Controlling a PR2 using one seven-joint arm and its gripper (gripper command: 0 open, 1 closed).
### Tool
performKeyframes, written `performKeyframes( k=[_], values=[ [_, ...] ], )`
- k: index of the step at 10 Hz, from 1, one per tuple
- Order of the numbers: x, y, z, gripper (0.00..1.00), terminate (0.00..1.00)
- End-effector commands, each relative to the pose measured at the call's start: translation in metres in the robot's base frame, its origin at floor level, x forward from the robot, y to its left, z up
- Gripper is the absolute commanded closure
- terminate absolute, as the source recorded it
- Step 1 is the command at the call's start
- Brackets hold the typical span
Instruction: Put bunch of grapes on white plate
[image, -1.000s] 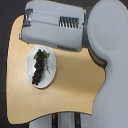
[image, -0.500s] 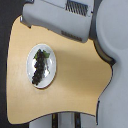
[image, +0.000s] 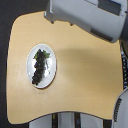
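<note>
Pale wood counter (image: 85, 75) is carrying the white plate (image: 42, 65) with the bunch of grapes (image: 40, 66) lying inside its rim, so you are risking only an arm sweep nudging it, and the claw's state I cannot tell.

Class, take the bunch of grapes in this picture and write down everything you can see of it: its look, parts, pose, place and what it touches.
The elongated cluster of small dark purple-black grapes lies flat on the oval plain white plate, inside the rim. Its long axis runs up and down the exterior view, with a bit of green stem and leaf at the upper end. The berries look glossy and tightly packed. It touches only the plate, which sits on the light wooden table, towards the exterior view's left. The grey robot arm is apart from it, and no hand shows.
</note>
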Motion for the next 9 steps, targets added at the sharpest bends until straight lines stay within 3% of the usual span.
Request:
performKeyframes(
  k=[1, 8, 9],
  values=[
    [-0.016, -0.157, -0.005, 0.00, 0.00],
    [-0.011, -0.248, -0.010, 0.00, 0.00],
    [-0.010, -0.257, -0.015, 0.00, 1.00]
  ],
)
